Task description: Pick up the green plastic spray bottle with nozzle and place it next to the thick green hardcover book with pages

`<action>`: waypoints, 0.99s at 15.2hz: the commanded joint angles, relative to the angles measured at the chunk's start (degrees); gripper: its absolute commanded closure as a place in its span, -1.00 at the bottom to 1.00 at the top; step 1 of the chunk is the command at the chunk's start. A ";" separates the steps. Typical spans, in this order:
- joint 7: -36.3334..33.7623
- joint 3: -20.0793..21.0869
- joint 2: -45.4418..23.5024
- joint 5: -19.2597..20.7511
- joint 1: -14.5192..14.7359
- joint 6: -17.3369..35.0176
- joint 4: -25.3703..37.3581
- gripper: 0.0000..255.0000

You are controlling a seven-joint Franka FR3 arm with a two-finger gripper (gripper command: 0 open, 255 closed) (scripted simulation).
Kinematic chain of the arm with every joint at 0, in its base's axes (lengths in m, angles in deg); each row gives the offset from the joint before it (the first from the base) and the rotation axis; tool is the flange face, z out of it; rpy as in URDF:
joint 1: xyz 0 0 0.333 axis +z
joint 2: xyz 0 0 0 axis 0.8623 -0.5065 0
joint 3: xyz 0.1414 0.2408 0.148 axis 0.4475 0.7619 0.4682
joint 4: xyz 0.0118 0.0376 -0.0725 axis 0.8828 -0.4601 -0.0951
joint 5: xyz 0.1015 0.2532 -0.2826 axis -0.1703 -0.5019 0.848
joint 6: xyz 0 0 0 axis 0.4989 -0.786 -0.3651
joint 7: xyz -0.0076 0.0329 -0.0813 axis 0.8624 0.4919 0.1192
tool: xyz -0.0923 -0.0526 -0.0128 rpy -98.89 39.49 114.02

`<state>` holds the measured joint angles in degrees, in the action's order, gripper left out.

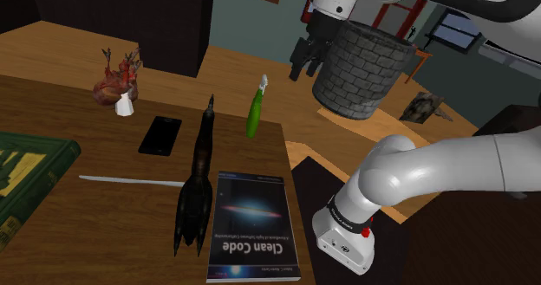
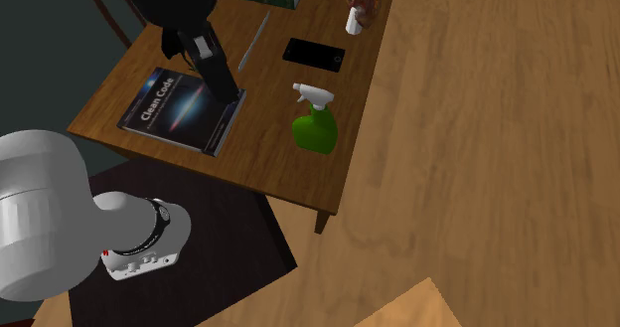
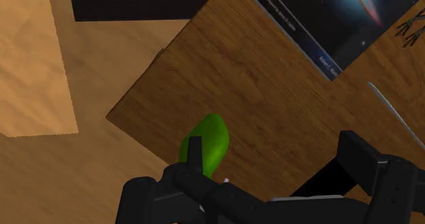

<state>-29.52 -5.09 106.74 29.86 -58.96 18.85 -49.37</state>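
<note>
- The green spray bottle (image 2: 316, 128) stands on the counter (image 2: 288, 166), below the gripper (image 3: 276, 148), beyond one of its fingers and not touched.
- The fingers are wide apart and hold nothing.

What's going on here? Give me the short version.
A white robot arm is going after the green spray bottle, which stands upright near the edge of the table. The gripper hangs above the table close to it, fingers open, holding nothing. The thick green book it should end up beside lies at the table's other end, past a phone, a dark bird-like figure and a Clean Code book.
</note>
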 commanded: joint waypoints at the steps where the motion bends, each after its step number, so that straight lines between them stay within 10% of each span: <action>1: 0.00 0.00 0.00 0.00 0.00 0.00 0.00 -1.00; 10: -29.41 16.82 3.11 0.12 -8.47 32.46 -20.22 -1.00; 15: -50.12 31.20 -3.25 3.96 -19.41 49.79 -24.25 -1.00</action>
<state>-74.24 22.50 105.15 32.82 -75.66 65.11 -73.50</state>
